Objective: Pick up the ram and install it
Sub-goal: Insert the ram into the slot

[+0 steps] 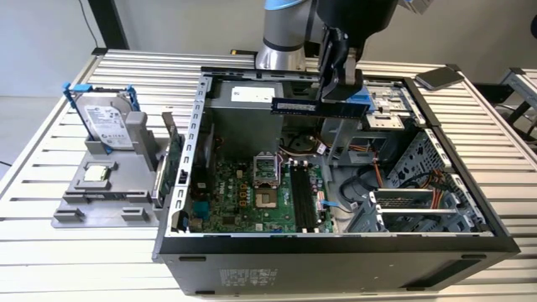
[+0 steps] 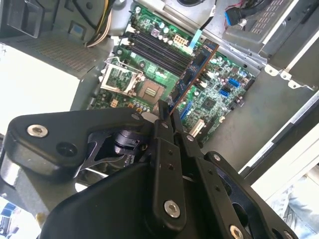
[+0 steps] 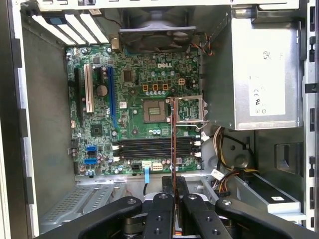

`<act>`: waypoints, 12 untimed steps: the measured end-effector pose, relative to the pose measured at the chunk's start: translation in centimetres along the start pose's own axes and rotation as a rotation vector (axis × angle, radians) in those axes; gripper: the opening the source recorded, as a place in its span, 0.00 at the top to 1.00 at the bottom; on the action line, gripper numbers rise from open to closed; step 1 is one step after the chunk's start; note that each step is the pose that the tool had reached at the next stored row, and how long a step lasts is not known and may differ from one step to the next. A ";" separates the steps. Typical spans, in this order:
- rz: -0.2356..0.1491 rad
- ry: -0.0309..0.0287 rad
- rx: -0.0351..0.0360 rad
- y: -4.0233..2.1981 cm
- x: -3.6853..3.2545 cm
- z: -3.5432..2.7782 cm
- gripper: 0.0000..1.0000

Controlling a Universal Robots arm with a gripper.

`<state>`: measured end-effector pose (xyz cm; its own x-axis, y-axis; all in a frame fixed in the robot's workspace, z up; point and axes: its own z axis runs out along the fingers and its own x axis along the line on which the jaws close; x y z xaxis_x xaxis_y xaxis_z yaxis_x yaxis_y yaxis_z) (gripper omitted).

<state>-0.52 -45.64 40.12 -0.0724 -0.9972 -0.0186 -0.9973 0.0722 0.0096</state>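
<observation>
1. Currently the gripper (image 1: pixel 338 94) is clamped on the ram (image 1: pixel 302 106), a long, narrow blue-black stick with a pale label.
2. It hangs level above the open computer case (image 1: pixel 195 126).
3. The first wrist view shows it edge-on over the green motherboard (image 3: pixel 129 99), its faces hidden.

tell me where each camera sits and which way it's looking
Exterior view: off the arm, looking down into the open computer case; the arm and the gripper, shut on the ram, show.
Second wrist view: on the wrist, looking slantwise past the gripper at the green board.
First wrist view: on the wrist, facing the green board squarely, gripper in the foreground.
Shared: all show the ram and the green board.
</observation>
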 end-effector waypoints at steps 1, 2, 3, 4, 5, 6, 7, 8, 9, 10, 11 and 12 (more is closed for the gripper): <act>0.000 0.0000 0.0000 0.00 0.00 0.00 1.00; 0.000 0.0000 0.0000 0.00 -0.01 0.00 1.00; 0.000 0.0001 0.0000 0.00 -0.02 0.00 1.00; 0.000 0.0002 0.0000 0.00 -0.04 0.00 1.00; 0.000 0.0005 0.0000 0.01 -0.08 0.00 1.00; 0.000 0.0006 0.0001 0.01 -0.13 0.01 1.00; 0.000 0.0008 0.0001 0.01 -0.18 0.01 1.00; 0.000 0.0007 0.0001 0.02 -0.22 0.01 1.00; 0.000 0.0009 0.0001 0.01 -0.25 0.00 1.00; 0.000 0.0009 0.0000 0.02 -0.27 0.00 1.00; 0.000 0.0007 0.0001 0.02 -0.28 0.01 1.00; 0.000 0.0008 0.0001 0.02 -0.30 0.01 1.00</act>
<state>-0.52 -45.34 40.12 -0.0725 -0.9972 -0.0178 -0.9973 0.0723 0.0095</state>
